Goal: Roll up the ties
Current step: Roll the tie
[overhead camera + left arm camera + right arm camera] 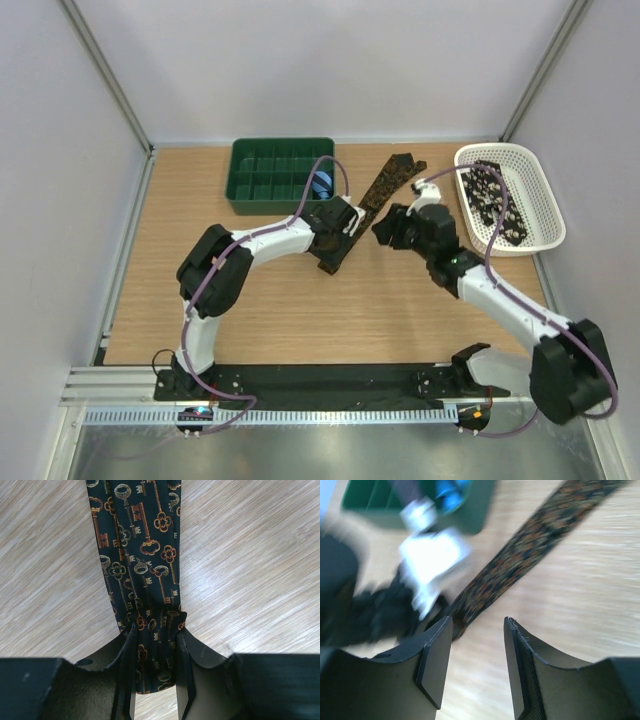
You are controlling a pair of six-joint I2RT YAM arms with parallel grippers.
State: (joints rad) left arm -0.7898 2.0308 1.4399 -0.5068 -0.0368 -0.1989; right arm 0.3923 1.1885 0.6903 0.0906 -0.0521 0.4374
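A dark tie with tan-orange key prints lies stretched diagonally on the wooden table. My left gripper is shut on its narrow near end, the fabric bunched between the fingers in the left wrist view. My right gripper is open and empty just right of that tie, which shows blurred ahead of its fingers. A black tie with pale spots lies in the white basket.
A green divided tray stands at the back with a small blue roll in its right corner. The white basket is at the right by the wall. Grey walls close in the table's sides.
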